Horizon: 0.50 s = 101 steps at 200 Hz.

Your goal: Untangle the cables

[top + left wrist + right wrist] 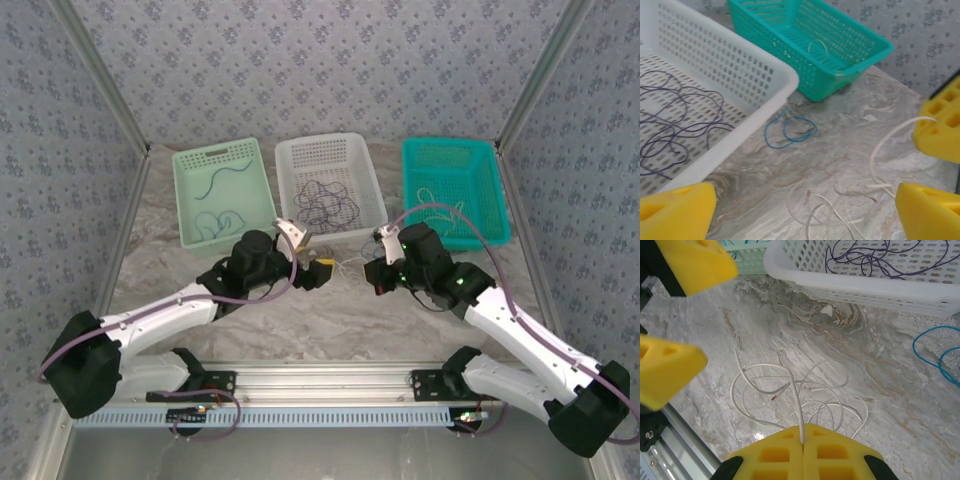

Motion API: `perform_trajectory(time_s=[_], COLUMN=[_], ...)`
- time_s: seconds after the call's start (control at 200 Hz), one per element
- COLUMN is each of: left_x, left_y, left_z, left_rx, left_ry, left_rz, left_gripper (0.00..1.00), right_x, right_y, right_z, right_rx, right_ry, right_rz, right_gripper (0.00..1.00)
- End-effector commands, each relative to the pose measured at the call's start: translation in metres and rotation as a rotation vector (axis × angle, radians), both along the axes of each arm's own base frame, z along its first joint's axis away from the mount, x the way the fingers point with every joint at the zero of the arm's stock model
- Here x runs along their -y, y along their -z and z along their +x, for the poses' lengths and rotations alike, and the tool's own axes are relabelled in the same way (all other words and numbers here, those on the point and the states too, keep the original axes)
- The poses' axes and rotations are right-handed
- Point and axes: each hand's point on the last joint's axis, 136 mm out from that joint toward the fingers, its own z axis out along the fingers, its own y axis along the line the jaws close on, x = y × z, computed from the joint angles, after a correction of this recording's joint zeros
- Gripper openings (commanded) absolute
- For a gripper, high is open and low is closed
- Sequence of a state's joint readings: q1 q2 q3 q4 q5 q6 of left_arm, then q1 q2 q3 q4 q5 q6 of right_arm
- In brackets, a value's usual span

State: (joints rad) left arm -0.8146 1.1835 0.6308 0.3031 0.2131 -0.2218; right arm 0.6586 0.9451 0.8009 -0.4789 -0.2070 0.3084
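A loose tangle of thin white cables (796, 405) lies on the marbled table (880, 375), between the two grippers and in front of the white basket (740, 65). One strand of the tangle rises into the right gripper (802, 435), whose yellow fingers are pressed together and pinch that strand. The rest of the curls lie flat on the table just beyond the fingertips. The left gripper (805, 210) is close on the other side of the tangle, its yellow fingers spread wide apart with nothing between them. A small blue cable (790, 134) sits in two loops on the table, just beside the front wall of the white basket and apart from the white tangle. Inside the white basket lie dark purple cables (675, 125) in overlapping curls. To the right of it stands a teal basket (840, 75) with a pale cable loop (818, 50) in it. To the left, seen from above, a pale green basket (180, 200) holds more blue cables (218, 222). The three baskets stand in a row at the far side of the table, with both arms reaching toward the middle one
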Motion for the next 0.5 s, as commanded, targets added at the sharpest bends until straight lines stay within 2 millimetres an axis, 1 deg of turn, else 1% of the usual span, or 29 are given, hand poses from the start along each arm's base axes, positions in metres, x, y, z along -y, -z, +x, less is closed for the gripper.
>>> perform_trajectory(time_s=[0.0, 0.07, 0.155, 0.315, 0.435, 0.5], left_x=[0.015, 0.019, 0.024, 0.041, 0.044, 0.045], left_y=[-0.015, -0.018, -0.018, 0.003, 0.018, 0.015], left_z=[-0.014, -0.017, -0.017, -0.013, 0.003, 0.008], left_rx=[0.064, 0.079, 0.077, 0.034, 0.000, 0.000], left_ry=[0.101, 0.112, 0.101, 0.068, -0.027, -0.057], left_rz=[-0.051, -0.067, -0.060, 0.039, 0.081, 0.060], left_gripper=[0.93, 0.93, 0.93, 0.91, 0.89, 0.89], right_x=[-0.007, -0.008, -0.009, -0.015, -0.021, -0.023], right_y=[-0.017, -0.014, -0.013, -0.019, -0.027, -0.029], right_z=[0.009, 0.011, 0.014, 0.016, 0.013, 0.010], right_rx=[0.018, 0.016, 0.014, 0.013, 0.009, 0.005], right_ry=[0.022, 0.034, 0.043, 0.039, 0.021, 0.010], right_rz=[0.068, 0.067, 0.067, 0.103, 0.144, 0.157], right_gripper=[0.00, 0.00, 0.00, 0.00, 0.00, 0.00])
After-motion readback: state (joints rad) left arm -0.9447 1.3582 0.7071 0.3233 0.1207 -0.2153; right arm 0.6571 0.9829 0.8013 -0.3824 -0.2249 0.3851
